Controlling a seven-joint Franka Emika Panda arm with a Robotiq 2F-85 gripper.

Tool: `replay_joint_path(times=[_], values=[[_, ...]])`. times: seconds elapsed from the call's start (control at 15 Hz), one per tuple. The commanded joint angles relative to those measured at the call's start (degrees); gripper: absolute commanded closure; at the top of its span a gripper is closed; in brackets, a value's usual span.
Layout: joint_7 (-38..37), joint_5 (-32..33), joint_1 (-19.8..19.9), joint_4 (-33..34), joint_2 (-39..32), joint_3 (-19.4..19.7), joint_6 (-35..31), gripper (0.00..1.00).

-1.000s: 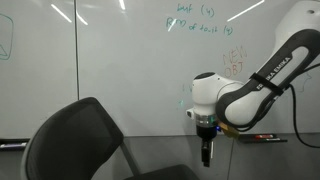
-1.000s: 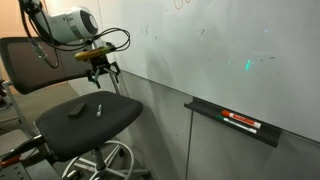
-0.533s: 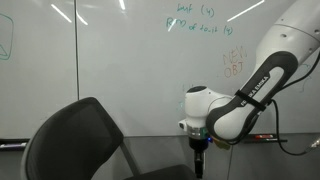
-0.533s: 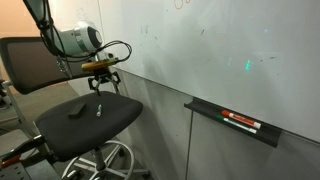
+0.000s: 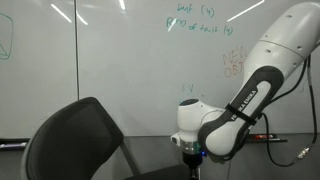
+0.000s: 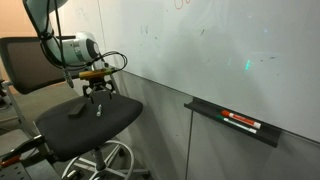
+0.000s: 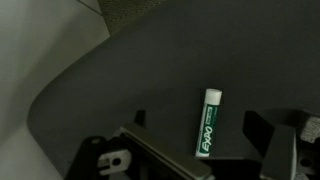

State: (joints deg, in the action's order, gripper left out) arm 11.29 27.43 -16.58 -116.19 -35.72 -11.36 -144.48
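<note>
Expo marker (image 7: 210, 122) lies flat on office chair seat (image 6: 60, 135), about mid-seat. Gripper (image 6: 99, 96) hangs just above it, jaws wide, marker between them in wrist view.

Marker is light, stiff, smooth plastic and may roll. Pinch mid-barrel, across its width.

Small dark object (image 6: 75, 111) lies near, perhaps a cap; too blurred to tell.

Padded seat probably gives. Whiteboard (image 6: 220, 50) close beside; open room above.

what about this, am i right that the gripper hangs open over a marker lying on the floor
Not the floor. The marker lies on the chair seat, as the wrist view shows. The rest is right: the gripper hangs open over it.
</note>
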Motion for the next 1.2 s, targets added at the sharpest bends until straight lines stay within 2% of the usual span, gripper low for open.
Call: replay_joint_path(times=[0.0,0.47,1.13], values=[[1.9,-2.7,-0.8,1.6,-2.1,-0.8,0.5,0.0],[1.0,-2.8,-2.9,2.8,-4.6,-0.2,0.0,0.0],[0.5,-1.7,-5.5,7.7,-10.4,1.7,0.1,0.0]])
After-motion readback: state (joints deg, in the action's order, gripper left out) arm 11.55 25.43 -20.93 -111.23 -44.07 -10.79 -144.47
